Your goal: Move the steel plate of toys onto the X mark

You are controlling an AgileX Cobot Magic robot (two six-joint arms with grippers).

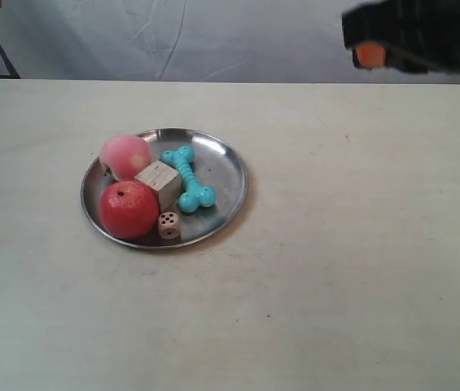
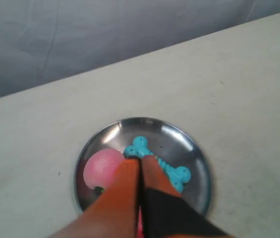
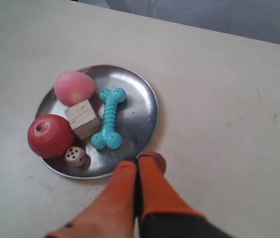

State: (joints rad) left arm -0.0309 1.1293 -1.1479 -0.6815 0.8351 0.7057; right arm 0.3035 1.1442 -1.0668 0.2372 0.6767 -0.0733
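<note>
The steel plate [image 1: 221,175] lies left of the table's middle and holds a pink peach [image 1: 125,155], a red apple [image 1: 128,209], a turquoise bone [image 1: 189,179], a wooden cube [image 1: 160,181] and a die [image 1: 169,225]. My left gripper [image 2: 140,159] hangs shut and empty high up, off to the left of the plate [image 2: 189,148]. My right gripper [image 3: 139,159] is shut and empty, with its tips showing just over the plate's near rim [image 3: 142,109]. I cannot make out the X mark for certain.
A blurred black arm with an orange tip [image 1: 368,55] hangs high at the exterior view's right. A tiny grey mark [image 1: 348,138] on the pale tabletop lies right of the plate, too small to tell its shape. A grey cloth backs the far table edge.
</note>
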